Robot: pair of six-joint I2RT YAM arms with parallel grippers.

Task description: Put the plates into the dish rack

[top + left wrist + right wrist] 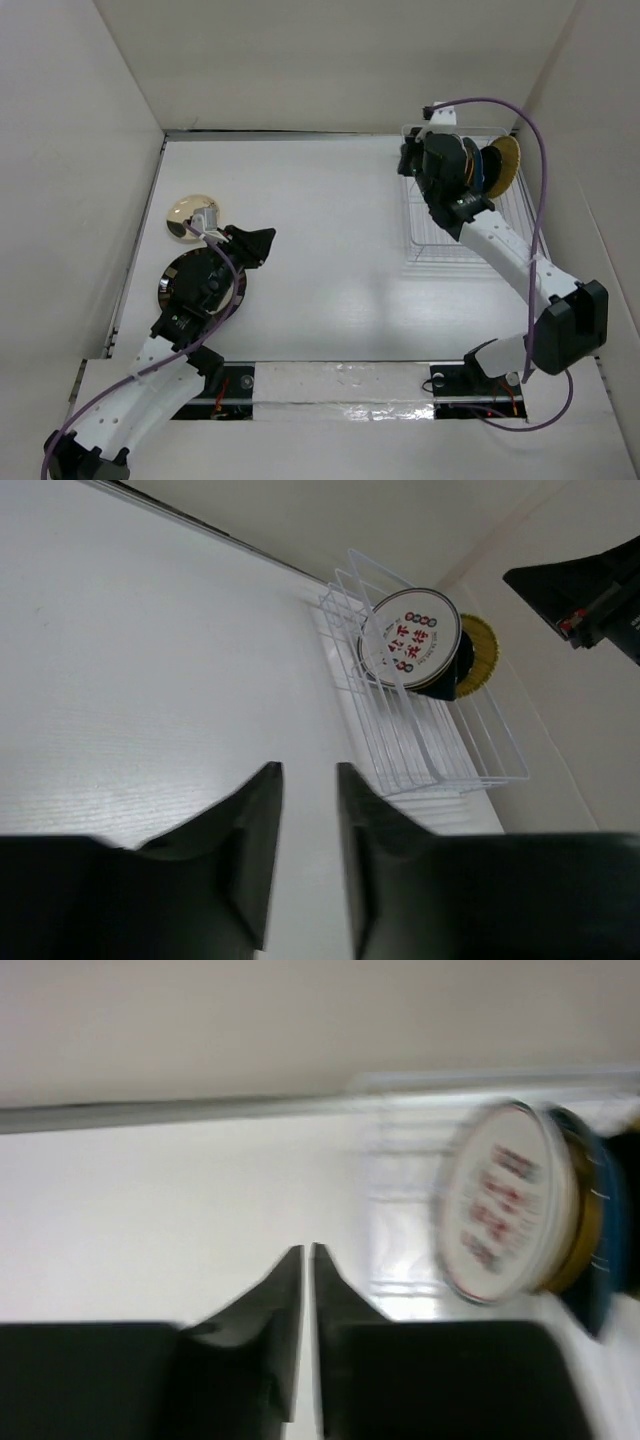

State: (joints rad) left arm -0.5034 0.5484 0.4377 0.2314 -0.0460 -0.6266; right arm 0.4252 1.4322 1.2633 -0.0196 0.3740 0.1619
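The dish rack (450, 245) stands at the far right and holds several upright plates: a white plate with red-green marks (410, 640), a black one behind it, and a woven yellow one (507, 163). The rack (420, 740) and the white plate (500, 1200) also show in the wrist views. A cream dish (183, 215) and a large dark-rimmed plate (172, 285) lie at the left, the plate partly under my left arm. My left gripper (268, 240) (308, 770) is open and empty, just right of them. My right gripper (405, 160) (307, 1250) is shut and empty at the rack's far left corner.
White walls enclose the table on the left, back and right. My right arm (510, 250) reaches over the rack's near right side. A glossy strip (340, 385) lies between the two arm bases.
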